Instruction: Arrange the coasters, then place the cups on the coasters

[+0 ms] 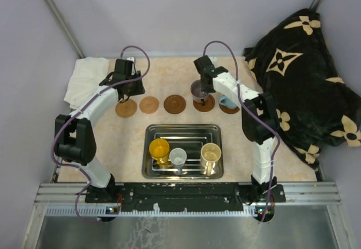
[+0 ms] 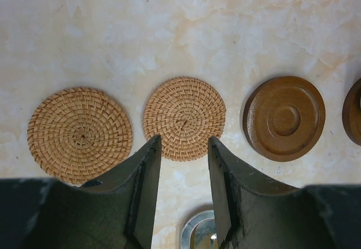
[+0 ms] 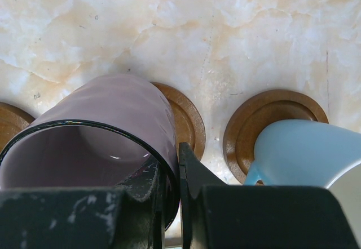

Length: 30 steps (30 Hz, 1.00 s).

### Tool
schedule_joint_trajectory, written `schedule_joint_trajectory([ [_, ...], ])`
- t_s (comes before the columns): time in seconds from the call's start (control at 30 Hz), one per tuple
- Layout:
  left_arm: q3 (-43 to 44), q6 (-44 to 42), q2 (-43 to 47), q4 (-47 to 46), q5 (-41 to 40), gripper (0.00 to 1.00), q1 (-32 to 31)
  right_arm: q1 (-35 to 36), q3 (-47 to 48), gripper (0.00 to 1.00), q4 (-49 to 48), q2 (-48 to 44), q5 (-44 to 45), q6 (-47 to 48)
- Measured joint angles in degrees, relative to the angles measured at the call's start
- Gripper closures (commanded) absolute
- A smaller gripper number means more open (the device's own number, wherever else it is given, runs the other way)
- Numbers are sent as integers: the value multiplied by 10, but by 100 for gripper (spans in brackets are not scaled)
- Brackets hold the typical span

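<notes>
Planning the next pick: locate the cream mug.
Top view: the cream mug stands at the right end of the steel tray, just right of the small grey-white mug.

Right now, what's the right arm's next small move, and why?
Probably lower the purple cup onto the coaster under it, then open. The right gripper is shut on the cup's rim, the cup covers part of that coaster, and I can't tell whether it's seated. The blue cup already stands on the next coaster.
</notes>
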<state>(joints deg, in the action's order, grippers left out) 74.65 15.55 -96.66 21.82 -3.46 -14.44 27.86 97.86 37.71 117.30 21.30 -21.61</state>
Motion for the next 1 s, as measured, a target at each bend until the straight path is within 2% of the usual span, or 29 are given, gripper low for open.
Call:
schedule_joint_trajectory([
  [0.87,-4,-1,0,0,-7,54,0,-18,9,100,78,10,-29,-16],
  [0.9,-4,-2,0,0,-8,55,0,-18,9,98,78,11,-32,-16],
  [0.93,-4,-2,0,0,-9,55,0,-18,10,92,78,11,-34,-16],
  [1.0,-4,-2,0,0,-10,54,0,-19,17,76,82,17,-38,-16],
])
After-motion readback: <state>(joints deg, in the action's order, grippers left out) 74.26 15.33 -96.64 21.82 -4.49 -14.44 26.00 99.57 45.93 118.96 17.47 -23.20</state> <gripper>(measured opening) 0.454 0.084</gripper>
